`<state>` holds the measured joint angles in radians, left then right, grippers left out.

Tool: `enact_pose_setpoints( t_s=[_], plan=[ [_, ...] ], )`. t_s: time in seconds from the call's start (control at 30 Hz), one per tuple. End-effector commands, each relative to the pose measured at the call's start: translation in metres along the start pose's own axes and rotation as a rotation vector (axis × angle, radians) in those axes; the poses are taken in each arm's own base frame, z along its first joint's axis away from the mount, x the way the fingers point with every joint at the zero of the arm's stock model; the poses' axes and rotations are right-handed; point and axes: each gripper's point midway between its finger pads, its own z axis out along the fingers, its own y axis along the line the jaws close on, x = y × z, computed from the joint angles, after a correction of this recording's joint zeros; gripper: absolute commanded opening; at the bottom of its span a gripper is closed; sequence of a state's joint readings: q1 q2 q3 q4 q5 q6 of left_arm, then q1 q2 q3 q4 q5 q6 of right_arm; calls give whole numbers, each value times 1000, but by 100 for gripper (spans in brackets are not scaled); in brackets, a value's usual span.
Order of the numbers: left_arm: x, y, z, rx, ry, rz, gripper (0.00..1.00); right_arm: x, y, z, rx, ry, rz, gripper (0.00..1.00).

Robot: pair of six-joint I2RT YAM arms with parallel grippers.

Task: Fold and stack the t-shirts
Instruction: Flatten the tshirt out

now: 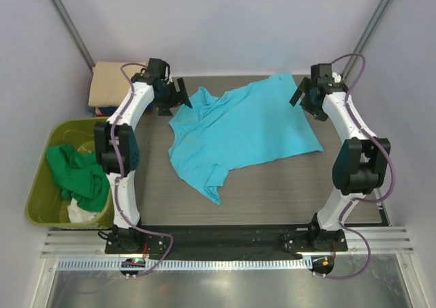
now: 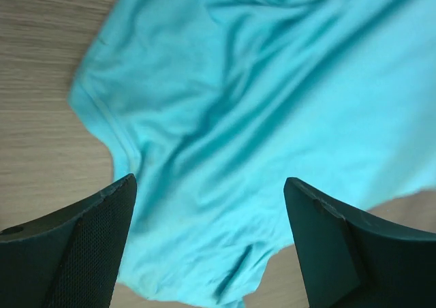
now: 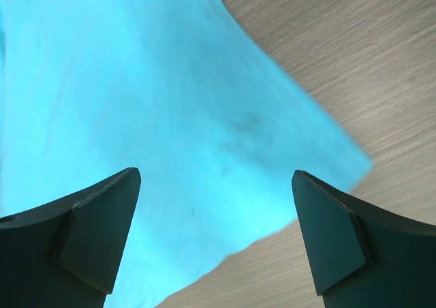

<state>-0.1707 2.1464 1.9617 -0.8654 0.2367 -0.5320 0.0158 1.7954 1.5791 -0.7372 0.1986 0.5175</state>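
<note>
A bright turquoise t-shirt (image 1: 238,131) lies spread and wrinkled across the middle of the table, one sleeve pointing toward the near side. My left gripper (image 1: 177,95) hangs open just above its far left corner, and the cloth (image 2: 225,131) lies loose below the spread fingers (image 2: 88,247). My right gripper (image 1: 306,95) is open over the right side, with the shirt's edge (image 3: 170,117) beneath and nothing between the fingers (image 3: 95,240). A folded tan t-shirt (image 1: 112,83) tops a stack at the far left. A green t-shirt (image 1: 78,175) lies crumpled in the bin.
The olive-yellow bin (image 1: 41,199) stands left of the table, with a white cloth (image 1: 85,214) under the green one. Dark wood tabletop (image 1: 286,185) shows around the turquoise shirt. Metal rails run along the near edge.
</note>
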Motion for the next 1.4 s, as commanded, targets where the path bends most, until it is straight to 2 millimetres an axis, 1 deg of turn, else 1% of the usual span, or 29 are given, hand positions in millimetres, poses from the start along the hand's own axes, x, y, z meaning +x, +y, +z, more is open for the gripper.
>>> enact_pose_setpoints(
  t_s=[0.0, 0.03, 0.1, 0.13, 0.23, 0.27, 0.33, 0.4, 0.47, 0.5, 0.57, 0.6, 0.67, 0.7, 0.77, 0.8, 0.87, 0.9, 0.97, 1.0, 1.03, 1.1, 1.13, 1.17, 1.2, 1.23, 1.3, 1.33, 1.37],
  plan=[
    [-18, -58, -66, 127, -229, 163, 89, 0, 11, 4, -93, -58, 26, 100],
    [5, -47, -49, 102, -176, 164, 89, 7, 9, 11, -90, -40, 22, 100],
    [19, -54, -43, 107, -196, 175, 89, 23, 7, 25, -91, -3, 8, 100],
    [35, -44, -25, 99, -174, 166, 89, 30, 7, 32, -89, 17, 6, 100],
    [53, -38, -4, 96, -148, 116, 86, 44, 20, 47, -161, 65, 12, 100],
    [59, -35, 5, 92, -140, 110, 84, 45, 22, 51, -172, 68, 16, 100],
    [72, -43, 17, 91, -127, 120, 84, 49, 38, 59, -242, 94, 24, 100],
    [85, -46, 24, 76, -111, 134, 84, 43, 45, 64, -263, 84, 31, 99],
    [99, -55, 29, 65, -113, 164, 84, 46, 46, 73, -259, 95, 26, 99],
    [109, -51, 35, 53, -96, 166, 84, 46, 45, 76, -252, 94, 24, 99],
    [118, -50, 42, 45, -88, 158, 84, 51, 40, 82, -226, 101, 28, 99],
    [128, -42, 47, 28, -66, 154, 84, 61, 33, 86, -206, 117, 27, 99],
    [134, -33, 52, 12, -59, 154, 84, 72, 22, 90, -169, 125, 38, 99],
    [138, -28, 55, 0, -53, 159, 84, 87, 12, 91, -149, 143, 40, 99],
    [144, -16, 56, -31, -38, 174, 84, 106, 2, 91, -128, 175, 52, 99],
    [144, -9, 57, -59, -44, 193, 84, 116, -24, 96, -60, 176, 86, 99],
    [148, 0, 56, -89, -23, 214, 85, 128, -35, 87, -40, 178, 107, 99],
    [142, 12, 55, -135, -39, 230, 85, 151, -47, 85, -17, 212, 127, 99],
    [139, 24, 50, -189, -40, 248, 85, 161, -52, 72, -34, 211, 152, 99],
    [135, 30, 48, -216, -48, 251, 85, 182, -63, 67, -16, 245, 165, 99],
    [129, 37, 42, -249, -66, 251, 85, 179, -61, 56, -41, 222, 191, 99],
    [117, 36, 33, -260, -98, 253, 85, 195, -71, 46, -33, 233, 213, 99],
    [110, 32, 23, -264, -121, 261, 86, 194, -72, 41, -34, 220, 225, 99],
    [101, 28, 16, -267, -148, 260, 85, 185, -72, 32, -47, 177, 230, 99],
    [95, 25, 7, -272, -170, 259, 86, 185, -77, 27, -33, 168, 231, 99],
    [88, 25, -10, -292, -201, 264, 85, 180, -79, 24, -27, 145, 230, 99],
    [80, 14, -34, -300, -255, 286, 85, 169, -71, 11, -68, 126, 225, 100],
    [83, 15, -45, -320, -261, 305, 86, 166, -66, 6, -88, 128, 222, 100],
    [82, 2, -66, -308, -312, 324, 86, 157, -58, -2, -126, 115, 216, 100]
  ],
)
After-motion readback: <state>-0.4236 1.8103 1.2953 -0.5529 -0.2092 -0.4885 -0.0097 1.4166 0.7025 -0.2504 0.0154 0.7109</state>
